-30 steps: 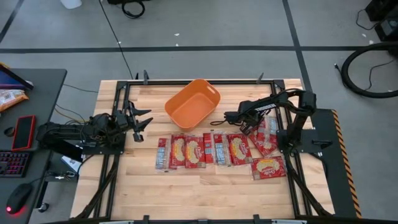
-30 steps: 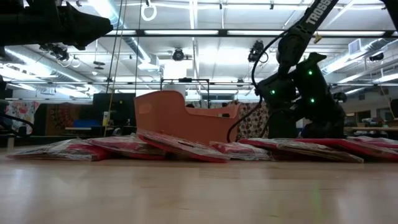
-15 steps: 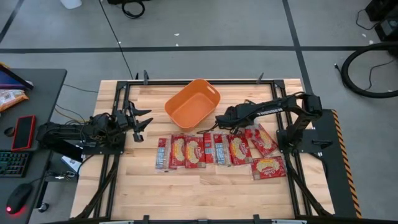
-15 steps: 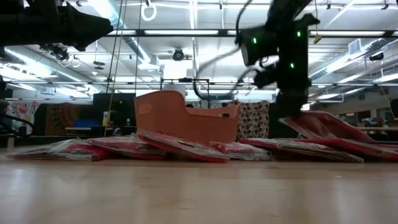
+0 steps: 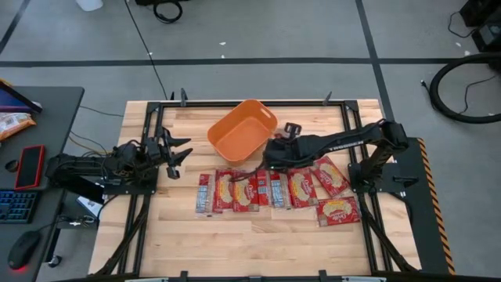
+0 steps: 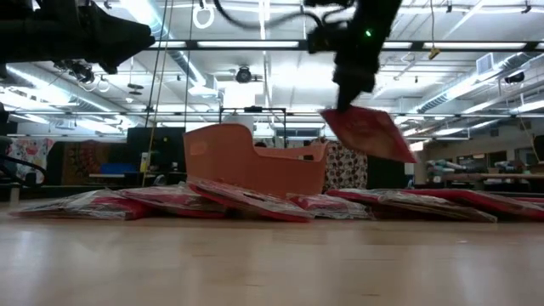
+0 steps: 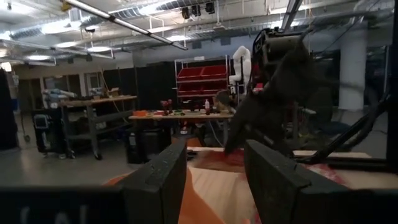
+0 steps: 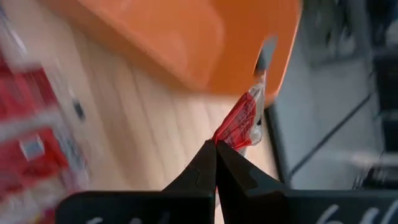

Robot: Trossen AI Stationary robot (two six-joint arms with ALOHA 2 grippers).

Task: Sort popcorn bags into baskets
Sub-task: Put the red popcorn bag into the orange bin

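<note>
Red packets: one popcorn bag (image 6: 367,133) hangs in the air; the other popcorn bags (image 5: 258,189) lie flat in a row on the wooden desk (image 5: 235,243), roughly seven, overlapping so the count is unsure.
Right claw (image 8: 216,144): pinched shut on the lifted bag's edge, just beside the basket.
Orange basket (image 5: 243,131): single tub behind the row, tilted askew; its inside is hidden in the low view.
Left claw (image 7: 214,180): spread open, holding nothing, at the desk's left edge.
</note>
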